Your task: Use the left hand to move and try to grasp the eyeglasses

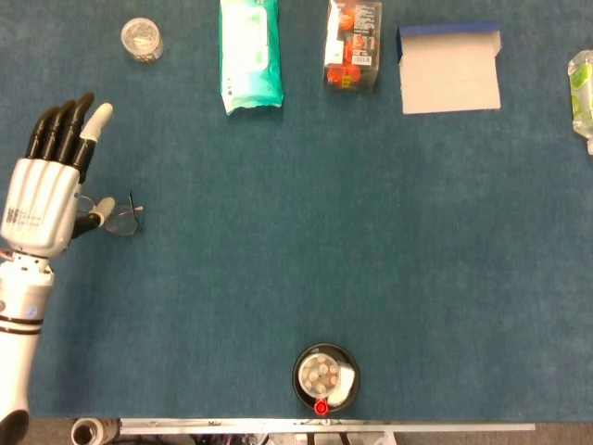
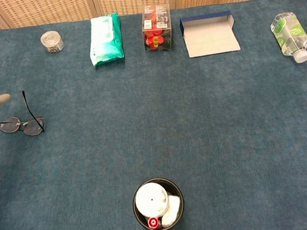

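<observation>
No grab yet. Our left hand [image 1: 42, 199] is spread wide w/ nothing in it, well above the glasses [image 2: 21, 124]. They lie on the table [image 1: 306, 232] near its left edge. We can't see our right hand. Left to do: close fingers on them.

**Blue-covered tabletop and what lies on it**

The tabletop [image 2: 213, 141] is covered in dark blue felt-like cloth. Along the upper edge of the frame, left to right, lie a small clear round jar [image 2: 51, 41], a green wipes pack [image 2: 105, 39], a clear box of red items [image 2: 156, 27], an open blue-rimmed cardboard box [image 2: 210, 34] and, at far right, a clear bottle [image 2: 289, 30] on its side. The eyeglasses [image 2: 22, 124] rest at middle left, one temple raised. A black round bowl [image 2: 158, 204] with white contents sits at lower centre.
</observation>
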Robot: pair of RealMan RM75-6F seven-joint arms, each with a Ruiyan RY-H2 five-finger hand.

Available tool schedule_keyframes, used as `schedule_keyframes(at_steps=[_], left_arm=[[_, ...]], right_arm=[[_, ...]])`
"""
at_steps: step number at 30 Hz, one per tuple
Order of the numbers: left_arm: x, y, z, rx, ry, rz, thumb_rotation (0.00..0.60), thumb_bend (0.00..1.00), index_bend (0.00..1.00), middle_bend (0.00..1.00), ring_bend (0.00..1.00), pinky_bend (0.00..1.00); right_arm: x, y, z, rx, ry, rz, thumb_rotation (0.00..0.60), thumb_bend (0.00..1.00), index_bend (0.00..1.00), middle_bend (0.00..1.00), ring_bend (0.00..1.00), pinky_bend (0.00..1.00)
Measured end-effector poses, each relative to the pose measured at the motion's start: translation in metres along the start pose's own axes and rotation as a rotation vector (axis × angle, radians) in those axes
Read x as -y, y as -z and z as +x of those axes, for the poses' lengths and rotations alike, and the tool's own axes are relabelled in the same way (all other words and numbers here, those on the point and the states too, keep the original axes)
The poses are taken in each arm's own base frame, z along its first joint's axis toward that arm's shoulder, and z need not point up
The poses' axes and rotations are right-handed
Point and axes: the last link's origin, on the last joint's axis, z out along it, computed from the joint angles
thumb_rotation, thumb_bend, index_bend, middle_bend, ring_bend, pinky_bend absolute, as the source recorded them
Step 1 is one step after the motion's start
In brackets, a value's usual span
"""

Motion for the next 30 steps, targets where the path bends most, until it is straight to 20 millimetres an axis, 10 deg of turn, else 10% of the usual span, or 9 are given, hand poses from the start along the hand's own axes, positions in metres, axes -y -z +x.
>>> schedule_keyframes(at_steps=[30], left_arm=[[-0.021, -0.02, -0.024, 0.067, 0.014, -0.005, 0.6, 0.14, 0.0, 0.0, 0.0, 0.07]], right_arm=[[0.0, 0.0, 0.003, -0.008, -0.007, 0.0, 0.6, 0.65, 0.44, 0.44, 0.41, 0.55]])
